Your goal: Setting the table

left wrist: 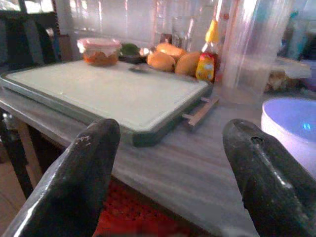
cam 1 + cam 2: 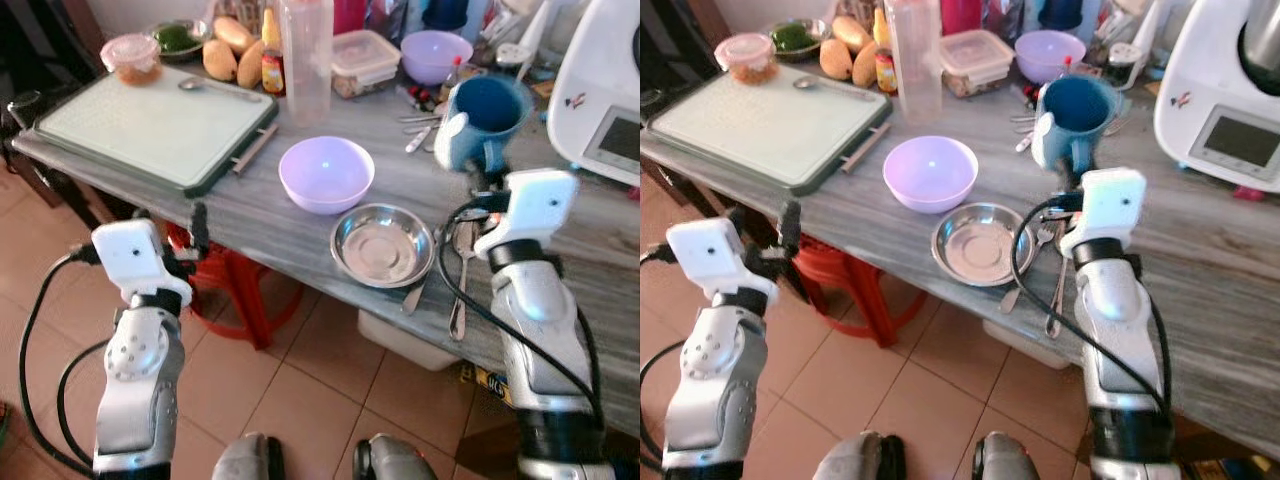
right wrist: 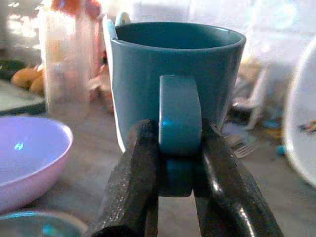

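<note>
The right gripper is clamped on the handle of the blue mug, which is held upright beyond the steel bowl, above the grey table. The mug looks stiff, glazed and fairly heavy, likely to chip if knocked and to swing about a handle-only hold; the handle is the natural place to take it. It appears empty, though its floor is hidden. The steel bowl is empty, and so is the lilac bowl just beside it. A spoon lies to the right of the steel bowl. The left gripper, fingers spread and holding nothing, hangs before the table edge, well apart from the steel bowl.
</note>
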`<state>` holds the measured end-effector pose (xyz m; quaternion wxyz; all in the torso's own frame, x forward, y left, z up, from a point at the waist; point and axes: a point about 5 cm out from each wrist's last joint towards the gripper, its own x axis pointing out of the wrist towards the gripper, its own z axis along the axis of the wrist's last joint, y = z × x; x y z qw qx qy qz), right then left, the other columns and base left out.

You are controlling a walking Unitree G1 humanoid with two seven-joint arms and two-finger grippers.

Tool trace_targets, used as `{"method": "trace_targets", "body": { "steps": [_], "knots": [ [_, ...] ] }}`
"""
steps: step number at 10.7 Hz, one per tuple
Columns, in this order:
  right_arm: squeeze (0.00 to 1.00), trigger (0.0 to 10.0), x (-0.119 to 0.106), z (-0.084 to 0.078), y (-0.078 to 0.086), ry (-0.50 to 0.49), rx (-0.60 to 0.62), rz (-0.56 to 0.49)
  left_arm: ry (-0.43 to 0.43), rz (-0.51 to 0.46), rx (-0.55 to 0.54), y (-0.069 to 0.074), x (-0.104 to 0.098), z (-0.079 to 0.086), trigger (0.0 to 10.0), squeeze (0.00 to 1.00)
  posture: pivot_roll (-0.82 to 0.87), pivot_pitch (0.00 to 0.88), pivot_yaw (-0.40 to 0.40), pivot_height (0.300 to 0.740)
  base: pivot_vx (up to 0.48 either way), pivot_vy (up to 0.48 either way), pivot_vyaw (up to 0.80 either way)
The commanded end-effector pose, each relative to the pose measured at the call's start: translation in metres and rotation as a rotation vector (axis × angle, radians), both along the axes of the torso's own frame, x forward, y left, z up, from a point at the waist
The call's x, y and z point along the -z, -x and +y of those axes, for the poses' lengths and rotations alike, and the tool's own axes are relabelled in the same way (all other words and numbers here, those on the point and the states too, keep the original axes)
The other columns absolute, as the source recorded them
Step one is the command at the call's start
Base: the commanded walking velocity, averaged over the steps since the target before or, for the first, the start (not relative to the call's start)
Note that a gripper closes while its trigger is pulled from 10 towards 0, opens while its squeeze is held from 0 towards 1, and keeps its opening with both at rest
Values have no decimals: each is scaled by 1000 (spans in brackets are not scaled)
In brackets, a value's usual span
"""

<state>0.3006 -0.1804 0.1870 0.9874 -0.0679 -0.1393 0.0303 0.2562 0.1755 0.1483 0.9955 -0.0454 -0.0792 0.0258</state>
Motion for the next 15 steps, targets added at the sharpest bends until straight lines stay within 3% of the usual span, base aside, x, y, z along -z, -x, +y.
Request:
{"method": "trace_targets", "body": {
  "steps": [1,4,6,9,15],
  "knots": [
    [0,10000,-5,2,-3,9,-29,-13,-19,-1,-3,3,-3,2,10000,0,-12,200,22,740,0,0,0],
    [0,10000,1,-1,-23,-36,-48,40,-25,6,-14,7,-4,5,10000,0,7,215,25,740,0,0,0],
    [0,10000,4,5,-28,-44,-86,52,-30,2,3,4,-6,4,10000,0,15,205,39,740,0,0,0],
    [0,10000,19,12,-23,-44,-116,94,-38,0,5,3,-8,5,10000,0,17,203,37,740,0,0,0],
    [0,10000,30,5,-11,-28,-43,131,-27,6,2,1,-8,0,10000,0,5,215,32,740,0,0,0]
  ]
}}
